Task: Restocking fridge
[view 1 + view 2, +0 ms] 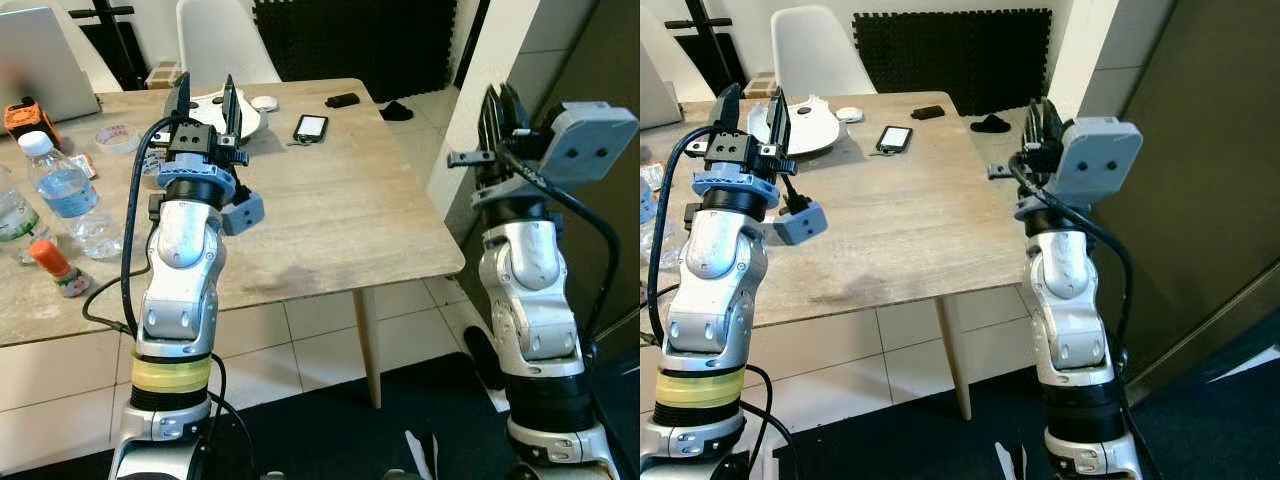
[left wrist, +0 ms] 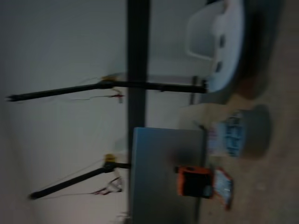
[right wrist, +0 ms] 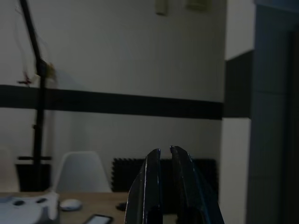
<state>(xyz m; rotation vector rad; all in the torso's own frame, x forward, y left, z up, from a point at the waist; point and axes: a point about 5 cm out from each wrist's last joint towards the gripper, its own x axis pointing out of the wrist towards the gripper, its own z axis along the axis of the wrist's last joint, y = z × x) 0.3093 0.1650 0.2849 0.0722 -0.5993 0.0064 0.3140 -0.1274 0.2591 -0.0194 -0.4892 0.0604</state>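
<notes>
Nothing has been restocked yet, as far as you can judge: both grippers are raised and empty, and no fridge interior is open before you. Your left gripper [image 1: 207, 100] stands at about 11 o'clock in the head view, fingers spread apart and pointing up over the wooden table [image 1: 330, 210], holding nothing. Your right gripper [image 1: 498, 112] is up at about 2 o'clock beside the dark panel [image 1: 1200, 180] off the table's right edge; its fingers [image 3: 154, 186] sit nearly pressed together with only a thin slit between them, pinching nothing.

Likely stock lies at 9 o'clock on the table: a water bottle [image 1: 65, 195] upright, and a small orange-capped bottle [image 1: 58, 268] standing near the front edge just beside it. A phone [image 1: 311, 127] and a laptop [image 1: 40, 60] sit farther back.

Everything is left: pick an item, open the fridge, place it. Whether the dark panel is the fridge, you cannot tell.
</notes>
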